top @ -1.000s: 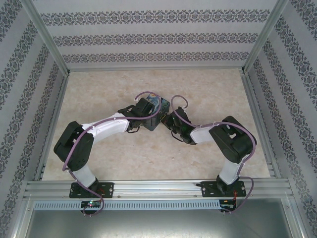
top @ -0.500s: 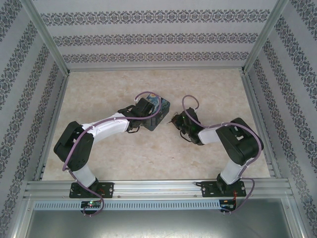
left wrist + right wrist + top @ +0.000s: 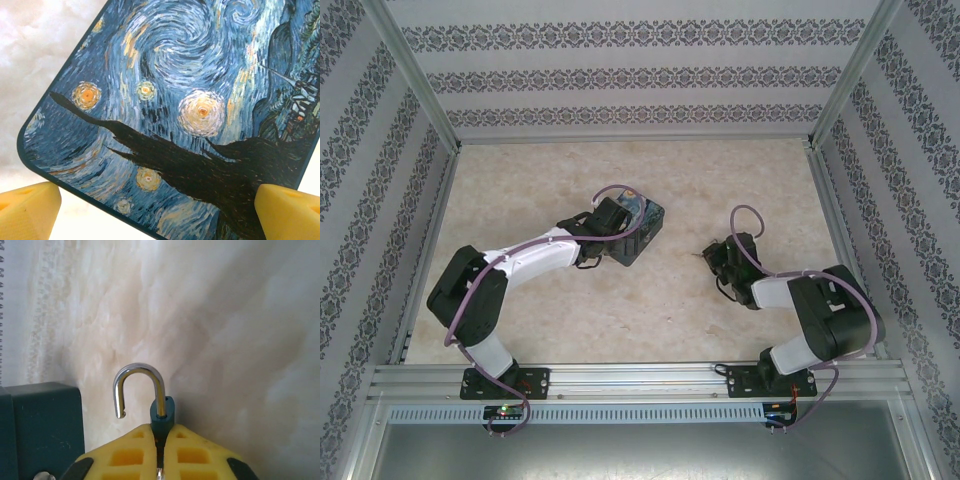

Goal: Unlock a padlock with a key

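Right pincer (image 3: 160, 432) withdrawn rightward, now well apart from box (image 3: 646, 228); clamped on padlock (image 3: 162, 411), shackle (image 3: 137, 368) sprung open. Left pincer (image 3: 160, 205) spread wide, straddling box. Advised: lower padlock level onto surface (image 3: 620, 310), release slowly.

On the counter (image 3: 570, 330), the box (image 3: 650, 222) lies at the centre of the top view with the left jaws over its left part, and apart to its right the padlock (image 3: 162, 412) sits between the right jaws, shackle toward the wrist frame's top.
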{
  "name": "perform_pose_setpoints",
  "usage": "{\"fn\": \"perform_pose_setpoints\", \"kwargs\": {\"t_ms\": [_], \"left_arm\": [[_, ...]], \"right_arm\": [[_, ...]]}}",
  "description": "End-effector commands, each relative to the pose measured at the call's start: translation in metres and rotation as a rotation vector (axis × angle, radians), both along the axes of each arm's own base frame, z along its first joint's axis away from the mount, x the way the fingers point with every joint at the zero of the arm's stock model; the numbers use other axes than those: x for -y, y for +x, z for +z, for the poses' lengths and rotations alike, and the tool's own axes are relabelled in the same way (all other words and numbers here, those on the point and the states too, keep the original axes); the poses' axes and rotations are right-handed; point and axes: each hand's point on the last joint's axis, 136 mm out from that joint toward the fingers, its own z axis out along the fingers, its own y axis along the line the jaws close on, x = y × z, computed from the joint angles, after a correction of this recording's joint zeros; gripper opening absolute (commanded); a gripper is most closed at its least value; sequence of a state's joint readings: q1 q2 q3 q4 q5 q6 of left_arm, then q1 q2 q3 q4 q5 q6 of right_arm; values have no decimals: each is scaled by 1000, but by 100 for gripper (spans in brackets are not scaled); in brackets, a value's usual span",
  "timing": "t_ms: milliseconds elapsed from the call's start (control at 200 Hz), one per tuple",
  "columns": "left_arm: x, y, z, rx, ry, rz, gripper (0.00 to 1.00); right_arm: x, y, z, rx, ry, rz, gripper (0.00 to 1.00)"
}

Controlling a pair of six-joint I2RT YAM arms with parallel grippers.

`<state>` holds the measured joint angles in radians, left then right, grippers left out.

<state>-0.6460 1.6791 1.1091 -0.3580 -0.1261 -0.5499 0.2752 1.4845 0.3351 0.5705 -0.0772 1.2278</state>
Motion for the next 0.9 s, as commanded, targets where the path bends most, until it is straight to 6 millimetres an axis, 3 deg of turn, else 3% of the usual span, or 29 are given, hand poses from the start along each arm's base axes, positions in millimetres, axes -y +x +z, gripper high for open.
{"fn": "perform_pose_setpoints", "kwargs": {"t_ms": [0,45,220,330,400,505,630,769,894], "left_arm": [[-5,-16,7,-58,18,-31,100],[-5,-16,13,-48,12,-33,100],[-8,-13,45,2,-20,-22,100],[-16,-12,69,47,-29,-3,99],[-26,-10,85,83,-32,21,99],[-49,-6,109,134,-48,76,99],[-93,-2,128,217,-65,179,99],[-143,-5,139,320,-12,268,99],[-182,-10,147,418,94,308,99]], "right_arm": [[8,-18,-7,-31,-10,6,27],[13,-22,-5,-35,-11,-7,41],[31,-38,18,-30,-22,-48,68],[46,-48,47,2,-85,-65,87],[56,-49,79,61,-143,-69,98],[71,-51,119,117,-243,-53,98],[91,-46,154,110,-401,-51,98],[114,-31,181,93,-583,-83,98],[139,-18,193,116,-750,-163,98]]}}
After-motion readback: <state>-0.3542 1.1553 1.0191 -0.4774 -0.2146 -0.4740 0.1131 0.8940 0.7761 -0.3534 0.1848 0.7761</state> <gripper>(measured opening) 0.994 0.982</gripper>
